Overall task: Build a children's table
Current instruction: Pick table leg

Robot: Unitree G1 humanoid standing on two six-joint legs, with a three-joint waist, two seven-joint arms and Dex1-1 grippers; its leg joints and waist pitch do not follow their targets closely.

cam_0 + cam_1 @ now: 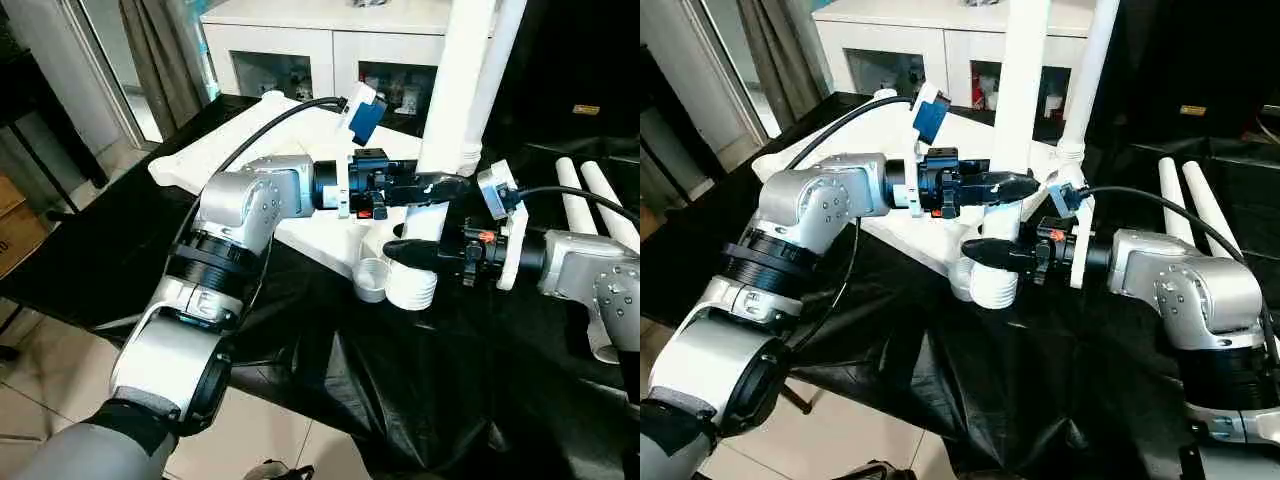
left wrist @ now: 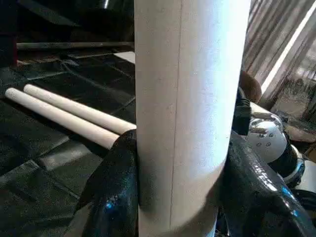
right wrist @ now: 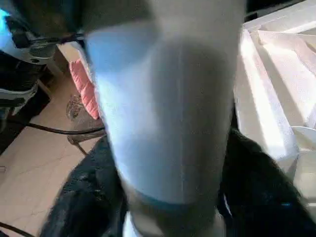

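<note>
The white tabletop (image 1: pixel 300 225) lies ribbed side up on the black-draped work table. One white leg (image 1: pixel 455 80) stands upright at its near corner. My left gripper (image 1: pixel 440 185) is shut on this leg from the left, and its black fingers (image 2: pixel 113 192) hug the tube. Lower down, my right gripper (image 1: pixel 405 250) is shut on the same leg (image 3: pixel 173 113). The leg's ribbed foot (image 1: pixel 412 288) sits beside an open round socket (image 1: pixel 370 280). A second leg (image 1: pixel 497 70) stands upright behind. Two loose legs (image 1: pixel 590 200) lie at the right.
A white cabinet (image 1: pixel 330 45) stands behind the work table, with a curtain (image 1: pixel 160 50) to its left. Tiled floor (image 1: pixel 40 400) shows past the drape's near left edge (image 1: pixel 290 400). Black cables run from both wrists.
</note>
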